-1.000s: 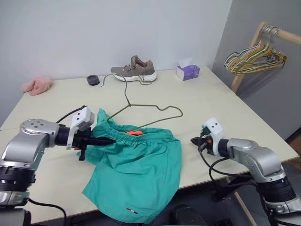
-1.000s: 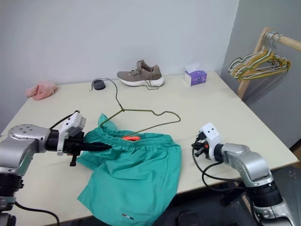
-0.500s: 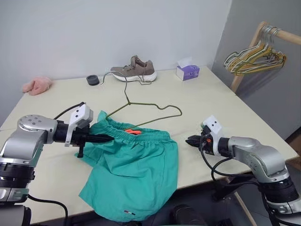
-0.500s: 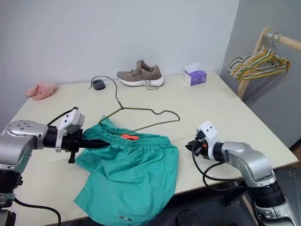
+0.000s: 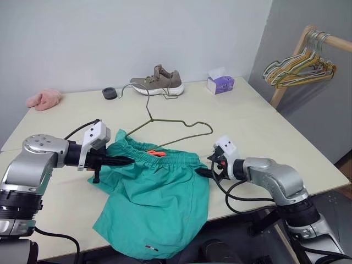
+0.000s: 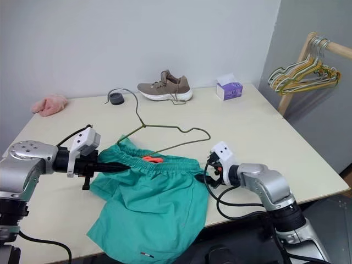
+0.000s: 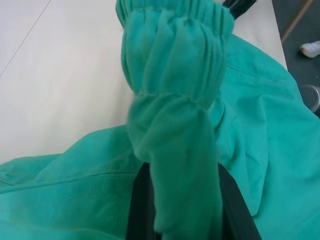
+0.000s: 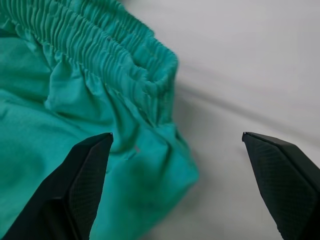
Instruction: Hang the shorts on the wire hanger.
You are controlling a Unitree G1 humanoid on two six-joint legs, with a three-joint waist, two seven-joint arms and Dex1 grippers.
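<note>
The teal-green shorts (image 5: 157,203) lie on the table's near side, legs hanging over the front edge, with an orange drawstring (image 5: 155,153) at the gathered waistband. My left gripper (image 5: 127,160) is shut on the waistband's left end, and the fabric bunches up between its fingers (image 7: 142,205). At the waistband's right corner my right gripper (image 5: 203,168) stands open. Its fingertips (image 8: 95,150) are spread wide, one over the cloth and one over bare table. The wire hanger (image 5: 150,119) has its left end inside the waistband, its hook toward the far wall.
A brown shoe (image 5: 159,81), a purple tissue box (image 5: 220,83), a black roll (image 5: 109,93) and a pink fuzzy cloth (image 5: 43,99) sit along the table's (image 5: 247,126) far side. A wooden rack with bunched hangers (image 5: 300,65) stands to the right.
My right gripper has swung left across the table to the waistband's right corner and has opened from shut. The left gripper keeps its hold in place.
</note>
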